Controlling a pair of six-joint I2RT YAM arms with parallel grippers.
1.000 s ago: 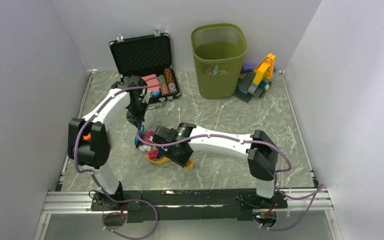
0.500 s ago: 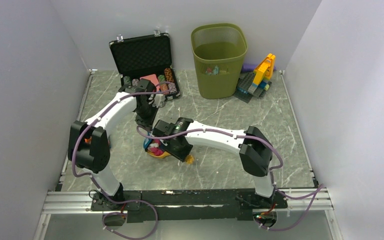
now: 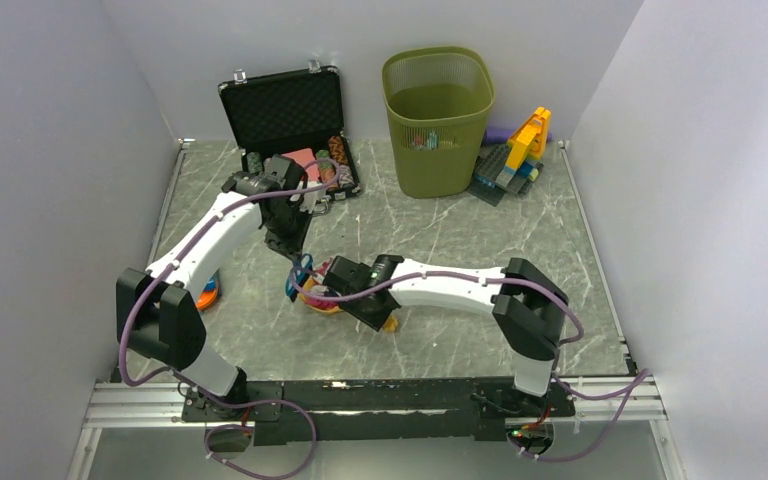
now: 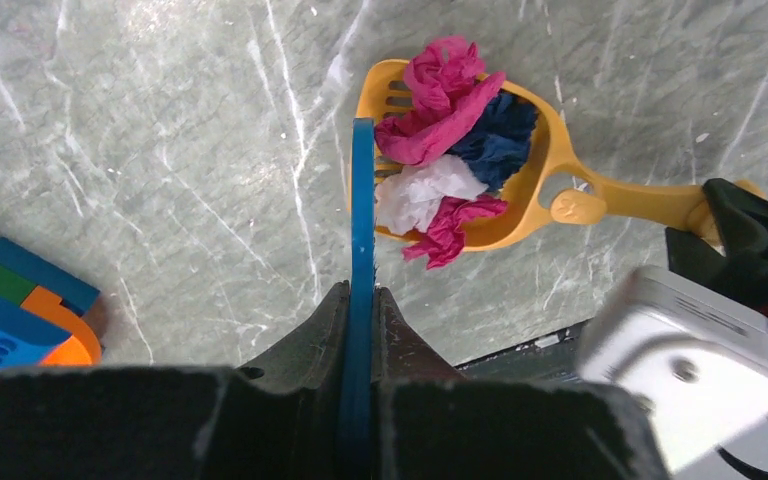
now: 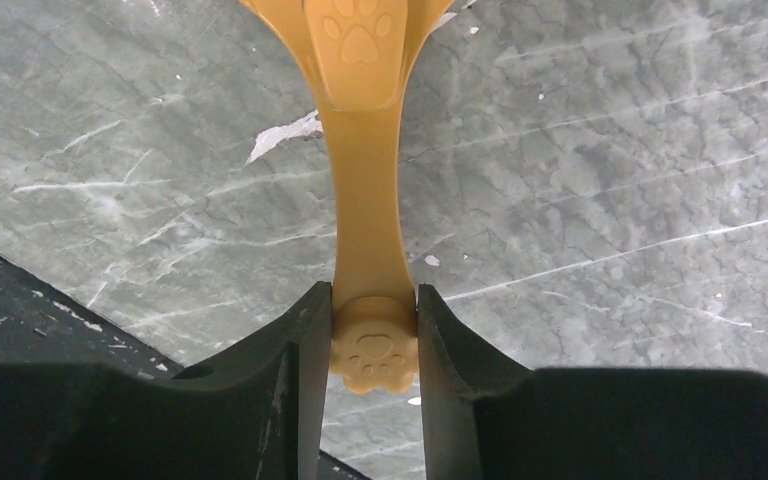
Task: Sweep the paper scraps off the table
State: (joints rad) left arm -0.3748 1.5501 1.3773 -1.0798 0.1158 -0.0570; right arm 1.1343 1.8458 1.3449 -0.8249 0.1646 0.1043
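Pink, red, navy and white paper scraps lie piled in a yellow scoop on the table. My left gripper is shut on a flat blue brush whose far end is held up above the scoop's open mouth, beside the scraps. My right gripper is shut on the paw-shaped end of the scoop's handle. From above, the scoop sits mid-table between the left gripper and the right gripper. No loose scraps show on the table.
A green bin stands at the back centre. An open black case of poker chips is at the back left and toy bricks at the back right. A blue-orange toy lies at the left, by my left arm.
The scraps that lay loose by the scoop are now gathered in it. My left gripper moved right and nearer with the brush. The right gripper and scoop shifted slightly.
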